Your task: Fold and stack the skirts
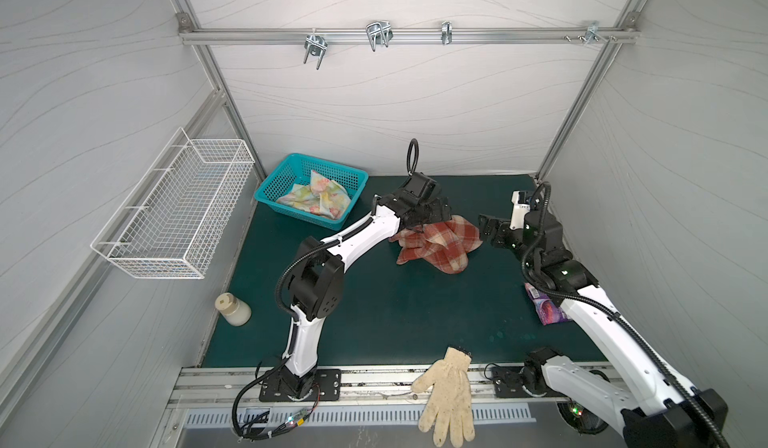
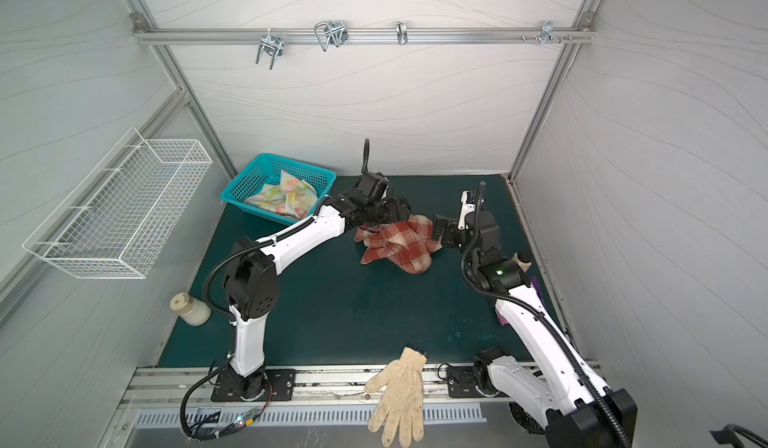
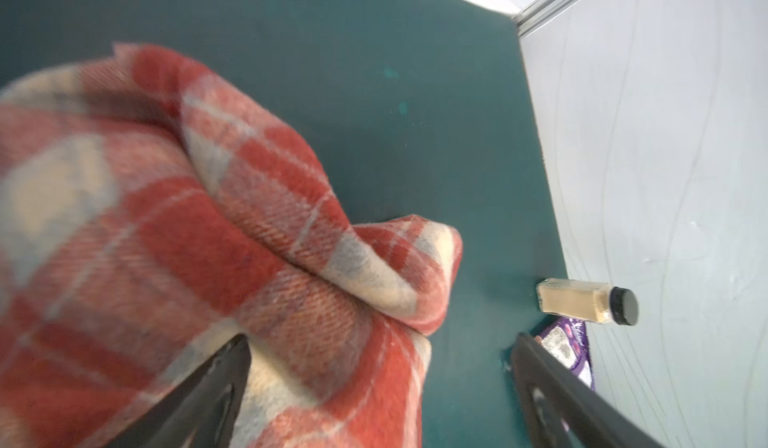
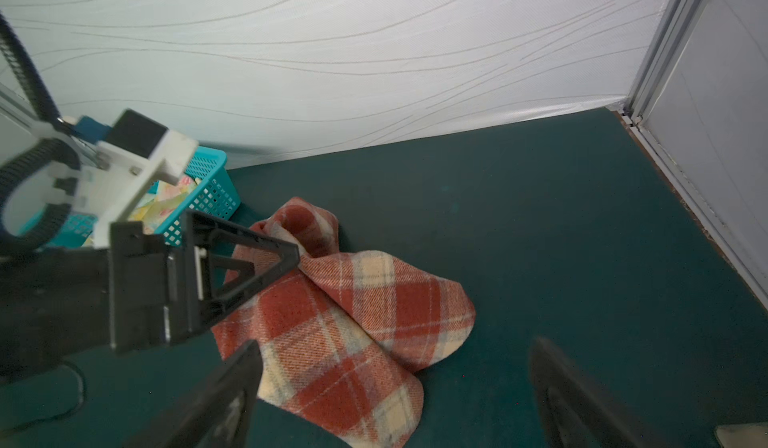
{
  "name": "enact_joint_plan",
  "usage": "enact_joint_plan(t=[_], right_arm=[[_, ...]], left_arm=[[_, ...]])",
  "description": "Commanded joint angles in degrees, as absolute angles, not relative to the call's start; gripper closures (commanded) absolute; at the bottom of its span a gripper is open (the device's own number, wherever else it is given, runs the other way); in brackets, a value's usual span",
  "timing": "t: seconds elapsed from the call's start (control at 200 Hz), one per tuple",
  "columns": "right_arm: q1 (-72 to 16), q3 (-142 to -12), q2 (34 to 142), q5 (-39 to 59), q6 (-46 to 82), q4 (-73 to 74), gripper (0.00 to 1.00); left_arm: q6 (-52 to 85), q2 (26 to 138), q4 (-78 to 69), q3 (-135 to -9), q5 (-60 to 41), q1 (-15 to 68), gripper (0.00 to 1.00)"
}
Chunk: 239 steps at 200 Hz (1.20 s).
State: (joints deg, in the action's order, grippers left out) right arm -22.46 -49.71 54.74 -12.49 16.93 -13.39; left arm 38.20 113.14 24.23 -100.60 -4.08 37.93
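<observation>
The green tabletop [image 1: 395,313] carries a teal basket [image 1: 272,182] at its far left corner. The pastel flowered skirt [image 1: 320,200] lies crumpled inside the basket. The rust-red plaid skirt [image 1: 440,244] lies bunched and unfolded near the middle, toward the far edge. The left hand [image 3: 382,340] is at the plaid skirt's far side, fingers spread and pinching nothing. Whether it touches the cloth cannot be told. The right hand [image 4: 397,344], likewise spread and empty, stands just beside the plaid skirt's right edge.

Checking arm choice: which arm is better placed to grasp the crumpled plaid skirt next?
Left, probably. The left gripper hangs open directly over the plaid skirt, right at its raised fold. The right gripper, also open, hovers off the skirt's right edge, so it would have farther to go.
</observation>
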Motion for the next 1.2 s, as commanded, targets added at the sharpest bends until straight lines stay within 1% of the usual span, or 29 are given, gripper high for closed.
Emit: enact_joint_plan(t=[0.0, 0.105, 0.275, 0.51, 0.645, 0.755, 0.906, 1.021, 1.191], right_arm=[[-22.4, -51.3, 56.0, -9.7, 16.8, -16.8, 0.01], [-24.3, -49.2, 57.4, -8.6, 17.1, -16.4, 0.01], [-29.6, -45.0, 58.6, -8.4, 17.6, -14.4, 0.01], [-39.4, -39.8, 62.1, -14.6, 18.4, -13.3, 0.01], [-43.2, -38.2, 64.5, -19.2, 18.6, -12.0, 0.01], [-43.9, -38.4, 67.6, -21.4, 18.1, -11.6, 0.01], [-44.2, -39.3, 71.1, -24.0, 16.8, -11.2, 0.01], [-44.2, -40.0, 73.0, -24.8, 16.2, -10.6, 0.01], [-44.2, -40.6, 74.0, -24.5, 16.0, -10.4, 0.01]], left_arm=[[40.5, 104.6, 21.4, -97.2, -2.9, 34.8, 0.01], [42.8, 98.1, 17.5, -87.8, -4.4, 31.9, 0.01], [43.5, 92.2, 17.4, -76.6, -4.3, 31.1, 0.01], [52.1, 87.4, 5.8, -60.0, -7.1, 29.4, 0.01], [56.1, 89.7, 1.1, -56.6, -10.0, 28.9, 0.01], [60.1, 92.6, -4.7, -54.8, -12.4, 28.6, 0.01], [70.1, 97.8, -21.4, -50.0, -16.4, 27.5, 0.01], [76.9, 103.3, -32.4, -49.3, -19.5, 27.1, 0.01], [84.9, 108.9, -46.3, -47.4, -19.1, 26.6, 0.01]])
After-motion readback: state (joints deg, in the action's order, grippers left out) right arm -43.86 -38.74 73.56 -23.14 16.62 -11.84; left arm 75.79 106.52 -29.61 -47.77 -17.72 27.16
